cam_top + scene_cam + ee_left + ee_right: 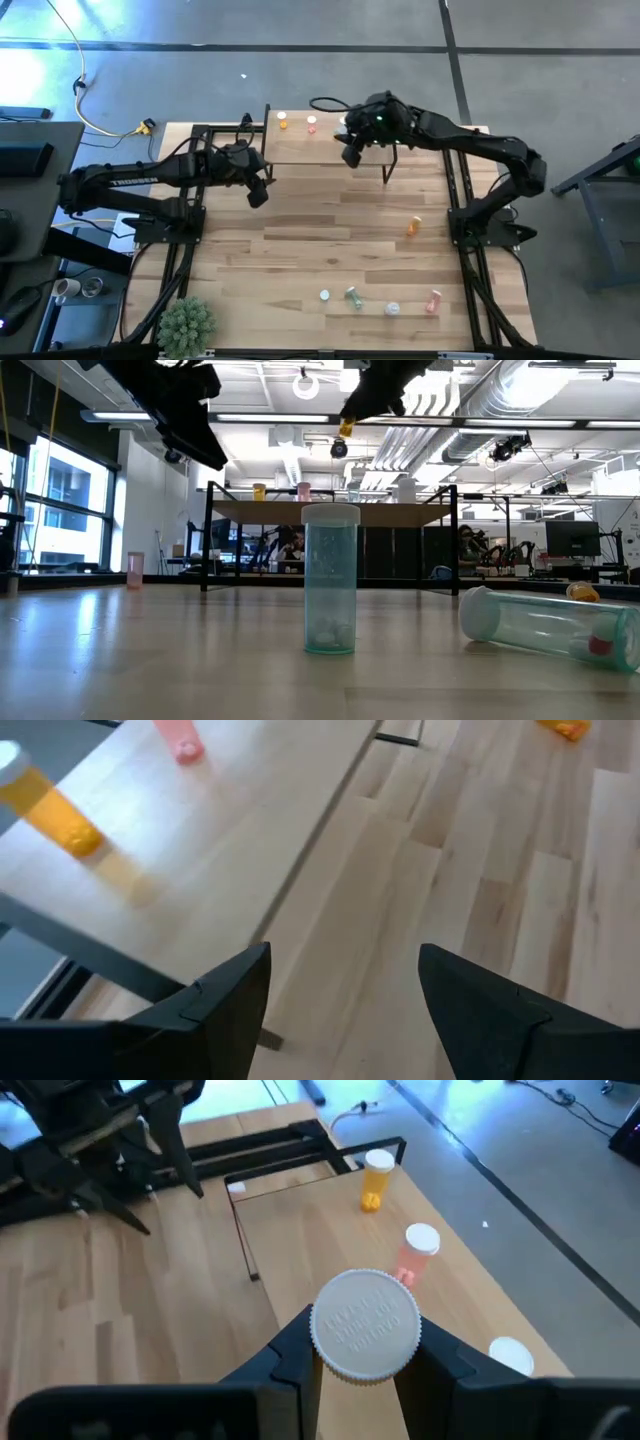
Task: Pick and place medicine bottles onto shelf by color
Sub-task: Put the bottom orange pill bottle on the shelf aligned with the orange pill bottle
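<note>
- where the shelf (pixel 330 145) stands at the far edge of the desk (pixel 330 240), we see the right pincer (pixel 365 1342) clenched on a bottle with a white cap (pixel 366 1324), held above the board; its body colour is hidden from us there.
- in the low view that held bottle (pixel 347 427) shows an orange bit under the dark fingers.
- on the shelf stand an orange bottle (pixel 376 1180), a pink bottle (pixel 417 1252) and a third with a pale blue body under a white cap (pixel 510 1355), in a row along its far edge.
- the left pincer (pixel 345 985) hangs released and empty over the desk just beside the shelf's left end.
- near the desk's front edge a clear bottle (pixel 330 579) stands upright with a few white pills at its bottom.
- beside it a second clear bottle (pixel 545 625) lies on its side; something red shows at its far end.
- a pink bottle (pixel 433 300) sits further right, and an orange bottle (pixel 413 227) lies on its side alone mid-desk.
- a green plant (pixel 186 322) sits at the front left corner.
</note>
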`<state>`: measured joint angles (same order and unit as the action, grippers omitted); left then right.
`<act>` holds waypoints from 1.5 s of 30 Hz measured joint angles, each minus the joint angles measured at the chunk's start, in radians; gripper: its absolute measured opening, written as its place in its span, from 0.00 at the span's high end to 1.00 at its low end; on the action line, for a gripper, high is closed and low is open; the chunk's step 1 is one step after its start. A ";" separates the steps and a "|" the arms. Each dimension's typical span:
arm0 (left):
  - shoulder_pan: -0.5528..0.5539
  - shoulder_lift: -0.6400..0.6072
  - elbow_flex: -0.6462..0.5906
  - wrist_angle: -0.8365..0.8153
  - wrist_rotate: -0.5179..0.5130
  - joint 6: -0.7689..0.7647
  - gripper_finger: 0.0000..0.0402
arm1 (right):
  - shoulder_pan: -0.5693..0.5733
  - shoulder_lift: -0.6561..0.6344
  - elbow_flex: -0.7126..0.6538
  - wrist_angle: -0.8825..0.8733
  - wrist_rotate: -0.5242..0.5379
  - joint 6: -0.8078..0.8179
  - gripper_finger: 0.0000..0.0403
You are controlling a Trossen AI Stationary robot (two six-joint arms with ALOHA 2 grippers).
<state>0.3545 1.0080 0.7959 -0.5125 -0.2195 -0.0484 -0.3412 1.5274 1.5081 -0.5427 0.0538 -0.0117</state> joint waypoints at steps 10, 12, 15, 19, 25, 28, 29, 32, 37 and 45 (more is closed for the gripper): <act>0.077 0.000 0.000 0.000 0.013 0.010 0.39 | 0.001 0.204 0.205 -0.092 -0.020 -0.060 0.78; 0.087 0.000 0.000 -0.006 0.042 0.028 0.39 | 0.001 0.238 0.230 -0.097 -0.055 -0.075 0.78; 0.102 0.000 0.000 -0.035 0.072 0.034 0.39 | 0.001 0.288 0.263 -0.092 -0.095 -0.079 0.78; 0.115 0.000 0.000 -0.094 0.078 0.026 0.39 | 0.001 0.341 0.309 -0.080 -0.100 -0.083 0.78; 0.124 0.000 0.000 -0.112 0.080 0.025 0.39 | 0.004 0.408 0.362 -0.055 -0.099 -0.076 0.78; 0.124 0.000 0.000 -0.112 0.080 0.025 0.39 | 0.008 0.423 0.365 0.005 -0.099 -0.077 0.78; 0.124 0.000 0.000 -0.112 0.080 0.025 0.39 | 0.009 0.428 0.365 0.028 -0.099 -0.076 0.78; 0.124 0.000 0.000 -0.112 0.080 0.026 0.39 | 0.010 0.442 0.365 0.078 -0.099 -0.073 0.78; 0.124 0.000 0.000 -0.112 0.080 0.025 0.39 | 0.020 0.467 0.365 0.189 -0.097 -0.047 0.78; 0.124 0.000 0.000 -0.102 0.080 0.026 0.39 | 0.040 0.466 0.386 0.193 -0.093 -0.024 0.78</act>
<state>0.4782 1.0080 0.7959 -0.6146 -0.1394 -0.0226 -0.3009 1.9931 1.8940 -0.3494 -0.0391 -0.0354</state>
